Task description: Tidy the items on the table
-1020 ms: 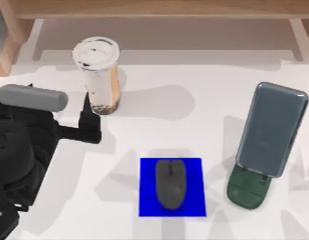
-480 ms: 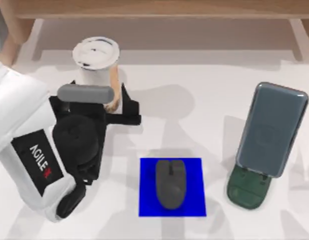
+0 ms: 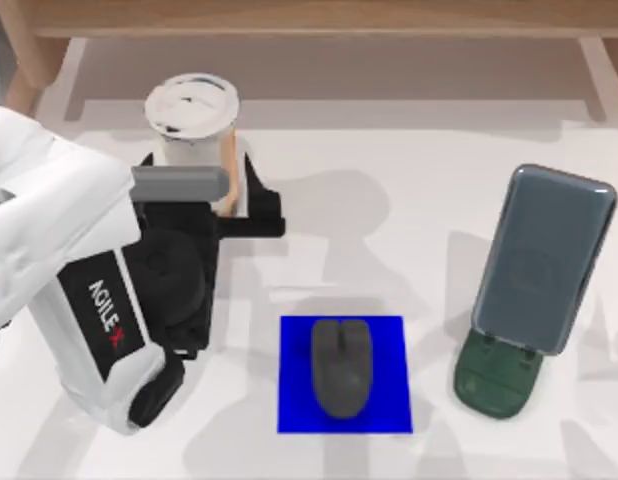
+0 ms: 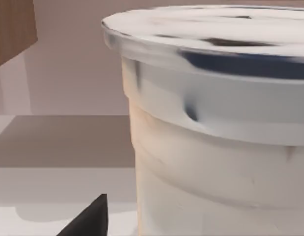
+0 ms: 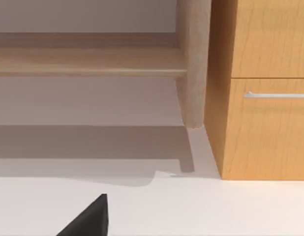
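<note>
claw of the left arm sat at the lower body of the cup, toward the table's left rear in the top view. one dark finger reached out along the cup's right side; the other was hidden under the wrist housing. fingers looked spread to either side of the cup wall, but whether the pads touched it could not be told. left wrist view: cup very close, white lid above, beige drink below, one dark fingertip at the frame edge, apart from the cup wall. cup stood upright on the table, in front of the light wooden shelf.

outward: mouse lay centred on the blue pad near the table's front middle, well apart from the left claw. smartphone leaned upright in the dark green stand at the table's right.

right arm: parked. its wrist view showed one dark fingertip, the shelf's leg and a wooden drawer front. spread or pressed together could not be told.

progress, as judgement: mouse on pad and phone on stand both looked placed. the cup appeared to be the last item unsorted. step in hand looked like closing on the cup; after that a lift and a move to its place, likely the shelf, remained. risk: cup is tall and lidded, so an off-centre squeeze could tip it.
</note>
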`<state>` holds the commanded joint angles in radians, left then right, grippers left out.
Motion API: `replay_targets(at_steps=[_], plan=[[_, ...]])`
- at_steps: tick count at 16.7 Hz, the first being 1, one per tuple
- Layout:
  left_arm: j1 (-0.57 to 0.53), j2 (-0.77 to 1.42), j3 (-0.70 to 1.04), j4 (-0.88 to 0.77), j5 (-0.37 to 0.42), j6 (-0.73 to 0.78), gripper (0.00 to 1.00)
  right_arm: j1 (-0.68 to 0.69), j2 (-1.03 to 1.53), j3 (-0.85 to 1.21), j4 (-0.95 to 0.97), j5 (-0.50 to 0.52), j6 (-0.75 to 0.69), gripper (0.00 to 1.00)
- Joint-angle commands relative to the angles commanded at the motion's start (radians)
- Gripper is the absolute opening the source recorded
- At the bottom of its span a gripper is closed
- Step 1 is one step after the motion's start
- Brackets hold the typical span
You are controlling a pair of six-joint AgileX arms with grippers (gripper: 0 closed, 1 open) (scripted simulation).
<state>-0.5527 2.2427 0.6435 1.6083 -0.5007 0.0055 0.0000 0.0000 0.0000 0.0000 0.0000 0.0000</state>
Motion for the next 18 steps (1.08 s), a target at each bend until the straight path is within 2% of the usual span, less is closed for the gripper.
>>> replay_targets(at_steps=[12, 18], plan=[[0.044, 0.03, 0.113, -0.083, 0.044, -0.001, 1.0, 0.0, 0.0, 0.0, 0.0, 0.0, 0.0, 1.0], [0.044, 0.03, 0.113, -0.083, 0.044, -0.001, 0.55, 0.0, 0.0, 0.0, 0.0, 0.0, 0.0, 1.0]])
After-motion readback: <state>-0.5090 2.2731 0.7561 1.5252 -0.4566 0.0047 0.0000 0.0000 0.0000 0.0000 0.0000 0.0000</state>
